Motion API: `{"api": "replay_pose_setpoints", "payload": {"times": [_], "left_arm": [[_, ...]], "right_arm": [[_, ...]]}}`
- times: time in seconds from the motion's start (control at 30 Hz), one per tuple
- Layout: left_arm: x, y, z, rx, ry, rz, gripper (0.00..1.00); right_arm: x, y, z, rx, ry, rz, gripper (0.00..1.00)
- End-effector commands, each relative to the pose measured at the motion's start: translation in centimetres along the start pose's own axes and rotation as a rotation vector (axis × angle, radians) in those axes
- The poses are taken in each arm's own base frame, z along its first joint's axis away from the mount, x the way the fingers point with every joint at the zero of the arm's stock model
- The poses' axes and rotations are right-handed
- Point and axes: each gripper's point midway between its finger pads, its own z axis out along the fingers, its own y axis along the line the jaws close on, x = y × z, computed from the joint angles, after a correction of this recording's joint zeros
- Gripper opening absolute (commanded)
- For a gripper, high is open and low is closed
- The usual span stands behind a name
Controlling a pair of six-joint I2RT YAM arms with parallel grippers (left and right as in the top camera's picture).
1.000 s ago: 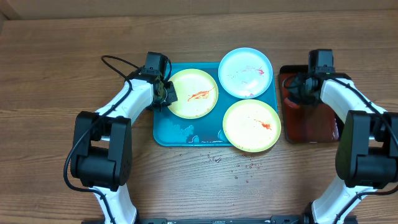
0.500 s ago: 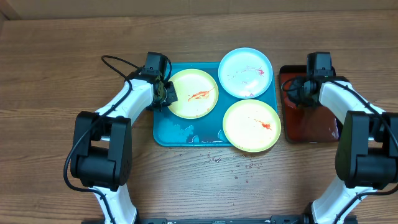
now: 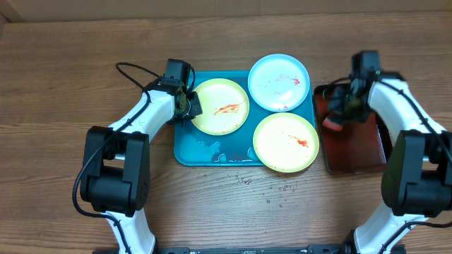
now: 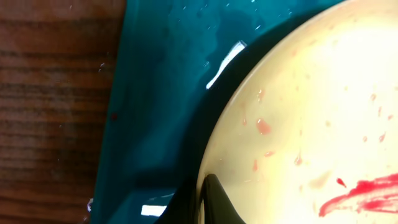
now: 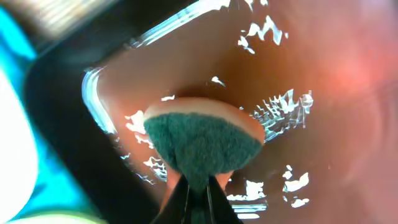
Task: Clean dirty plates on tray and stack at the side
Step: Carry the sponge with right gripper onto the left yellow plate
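Three sauce-smeared plates lie on the turquoise tray: a yellow-green one at the back left, a blue-white one at the back right, and a second yellow-green one at the front right. My left gripper is shut on the left rim of the back-left plate, one finger on top of the rim. My right gripper is shut on an orange sponge with a green scouring face, held over the left end of the dark red tray.
The dark red, black-rimmed tray holds wet reddish liquid and stands just right of the turquoise tray. Water drops lie on the wooden table in front of the turquoise tray. A black cable loops behind the left arm.
My right gripper has risen a little over the red tray, and the orange sponge now shows in it. The red tray has shifted slightly forward. The left gripper and the plates have not moved.
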Motion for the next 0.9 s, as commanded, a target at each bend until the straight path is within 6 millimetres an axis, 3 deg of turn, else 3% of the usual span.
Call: {"api": "replay_pose_setpoints", "payload": {"times": [0.0, 0.07, 0.2, 0.3, 0.43, 0.67, 0.7, 0.87], "left_arm": [[2.4, 0.9, 2.5, -0.035, 0.068, 0.033, 0.04], [2.3, 1.0, 2.5, -0.033, 0.067, 0.031, 0.04], [2.6, 0.6, 2.4, 0.023, 0.101, 0.038, 0.04], [2.9, 0.0, 2.2, 0.106, 0.134, 0.052, 0.04], [3.0, 0.9, 2.0, 0.130, 0.164, 0.019, 0.04], [3.7, 0.9, 1.7, 0.174, 0.204, 0.072, 0.04], [4.0, 0.6, 1.5, 0.201, 0.219, 0.094, 0.04], [4.4, 0.4, 1.4, 0.221, 0.236, 0.109, 0.05]], "right_arm": [[-3.5, 2.7, -6.5, -0.079, -0.140, -0.093, 0.04], [-3.5, 4.4, -8.2, -0.137, -0.133, -0.162, 0.04], [-1.9, 9.2, -9.7, -0.314, -0.097, -0.255, 0.04], [0.1, 12.8, -10.1, -0.408, -0.066, -0.325, 0.04], [2.4, 17.3, -10.0, -0.450, -0.074, -0.409, 0.04], [5.8, 23.5, -7.0, -0.452, -0.073, -0.477, 0.04], [6.8, 25.1, -5.4, -0.459, -0.055, -0.495, 0.04], [9.4, 26.7, -1.3, -0.433, 0.012, -0.537, 0.04]]}}
